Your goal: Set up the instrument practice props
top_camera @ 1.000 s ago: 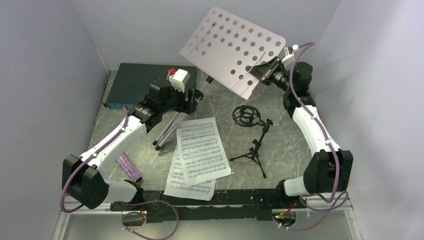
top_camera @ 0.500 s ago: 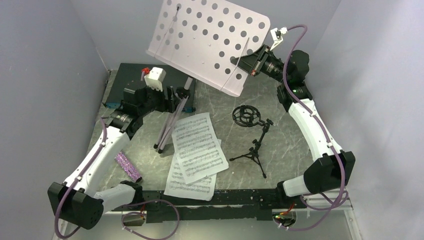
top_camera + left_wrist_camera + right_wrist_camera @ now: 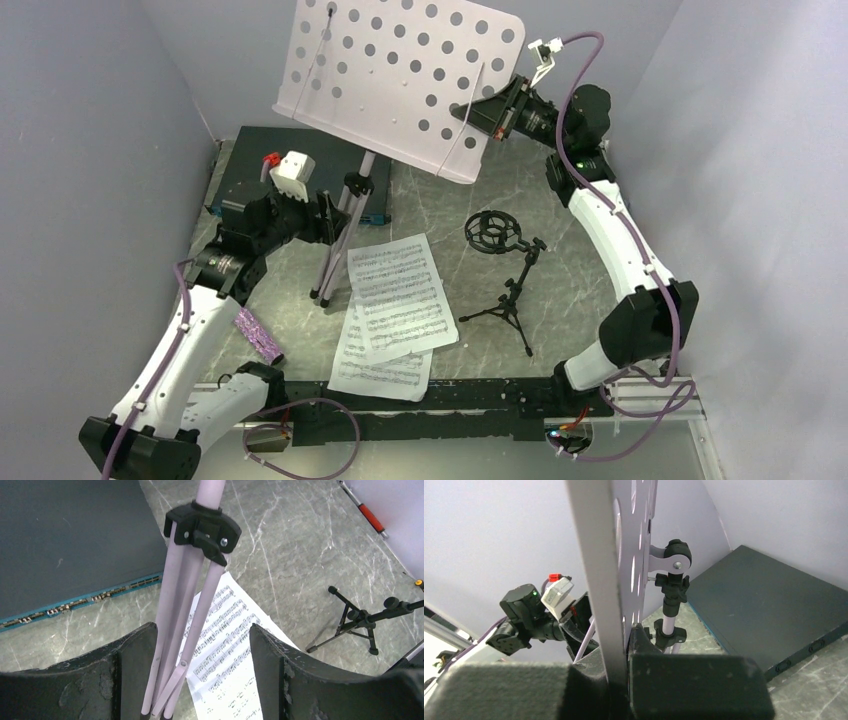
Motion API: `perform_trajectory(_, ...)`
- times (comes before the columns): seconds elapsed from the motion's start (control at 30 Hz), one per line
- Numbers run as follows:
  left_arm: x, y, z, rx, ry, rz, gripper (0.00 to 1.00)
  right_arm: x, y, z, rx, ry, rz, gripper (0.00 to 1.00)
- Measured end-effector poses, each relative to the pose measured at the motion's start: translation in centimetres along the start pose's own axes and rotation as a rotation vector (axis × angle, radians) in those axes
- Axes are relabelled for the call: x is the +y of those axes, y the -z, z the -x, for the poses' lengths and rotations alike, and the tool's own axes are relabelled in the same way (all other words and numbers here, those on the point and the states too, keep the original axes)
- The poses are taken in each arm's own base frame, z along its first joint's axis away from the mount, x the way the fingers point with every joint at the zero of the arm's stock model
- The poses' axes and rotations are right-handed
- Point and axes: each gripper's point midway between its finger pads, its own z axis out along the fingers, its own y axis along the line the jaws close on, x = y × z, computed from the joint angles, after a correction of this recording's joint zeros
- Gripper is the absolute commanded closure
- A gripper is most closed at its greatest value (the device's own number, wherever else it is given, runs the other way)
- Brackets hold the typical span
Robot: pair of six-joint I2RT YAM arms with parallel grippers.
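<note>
Pinches the right edge of the pale lilac perforated music stand (image 3: 400, 70) with the right hand (image 3: 478, 108), fingers pressed together on the tray, tray tilted high over the far edge of the bench (image 3: 570, 270). Straddles the stand's folded tripod legs with the left hand (image 3: 328, 218), fingers spread below the black collar, one just beside the legs, the other apart. Leg tips down by the two white sheet-music pages (image 3: 395, 305), overlapping near the middle of the near edge. Small black tripod mic stand (image 3: 512, 298) standing on its legs just right of the pages. Glittery purple microphone (image 3: 257, 335) flat toward the near left corner. Flat dark box (image 3: 250, 160) in the far left corner.
</note>
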Motion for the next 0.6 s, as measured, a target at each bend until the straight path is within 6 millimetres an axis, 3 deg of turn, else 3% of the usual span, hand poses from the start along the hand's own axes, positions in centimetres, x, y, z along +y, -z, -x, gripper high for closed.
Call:
perform_trajectory(0.23,0.7,-0.3,-2.2,0.05,0.018,0.012,0.29,0.8,-1.0,0.7,0.031,0.029,0.084,1.0)
perform_trajectory(0.6,1.1,-1.1,-3.8,0.055,0.045,-0.009,0.31,4.3,-0.8,2.1,0.036,0.131,0.205,1.0)
